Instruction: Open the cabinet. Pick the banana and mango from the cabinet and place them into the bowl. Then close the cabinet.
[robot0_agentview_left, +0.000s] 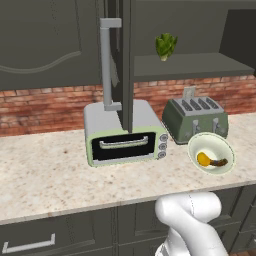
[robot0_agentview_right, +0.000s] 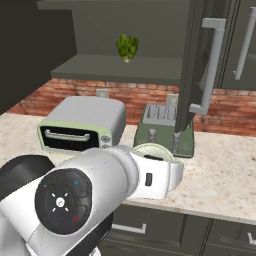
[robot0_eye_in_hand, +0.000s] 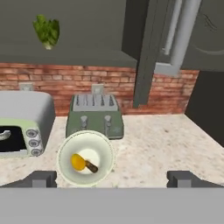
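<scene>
My jaws (robot0_eye_in_hand: 112, 178) hang wide open and empty above the bowl (robot0_eye_in_hand: 85, 158), which holds the mango (robot0_eye_in_hand: 78, 162) and banana (robot0_eye_in_hand: 91, 166) on the bench (robot0_eye_in_hand: 166, 140). The cabinet (robot0_agentview_left: 119, 65) doors stand open; I judge a careless swing could clip a door edge or miss its handle (robot0_agentview_left: 107, 65).

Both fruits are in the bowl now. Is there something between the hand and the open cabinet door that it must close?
Nothing visible. The hand hangs open above the bowl, and the open door of the cabinet stands beyond it, over bare counter.

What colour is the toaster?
Dark green toaster, clearest in the hand view.
</scene>
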